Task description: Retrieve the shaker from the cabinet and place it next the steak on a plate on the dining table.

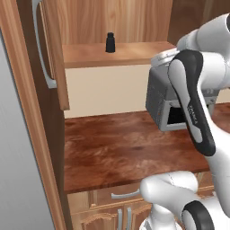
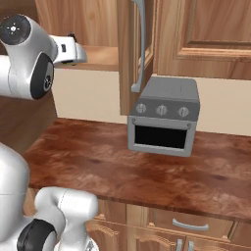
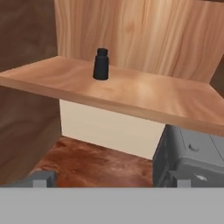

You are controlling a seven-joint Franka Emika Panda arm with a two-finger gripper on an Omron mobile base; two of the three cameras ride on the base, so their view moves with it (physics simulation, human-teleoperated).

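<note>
1. Shaker [image 1: 110,42]: small black cylindrical bottle with a narrower cap. It stands upright on the plank shelf [image 1: 121,55] of the cabinet [image 1: 90,27], toward the rear of the shelf and close to the back panel. In the hand view the shaker [image 3: 101,64] sits left of centre on the shelf [image 3: 131,94], with bare wood all round it.
2. Cabinet door [image 1: 51,49]: swung open to the left in the left base view, with its curved silver handle [image 1: 41,49] facing away from the interior. In the right base view the door [image 2: 128,54] hangs edge-on in front of the toaster oven, and its handle [image 2: 140,49] curves down its right side.
3. Gripper [image 3: 109,180]: 2 dark fingertips [image 3: 41,178] rise at the bottom of the hand view, set wide apart with nothing between them, so the jaws stand spread. The gripper is above shelf level and well apart from the shaker, with no contact.
4. Arm [image 2: 29,54]: raised at the upper left of the right base view, with the wrist section reaching toward the shelf.
5. Toaster oven [image 2: 164,117]: grey metal, with 3 knobs above a dark front window. It rests on the reddish-brown counter [image 2: 122,166] below the shelf and to the right of the shaker.
6. Lower cupboards [image 1: 112,211]: arched panel doors and silver handles show under the counter edge.
</note>
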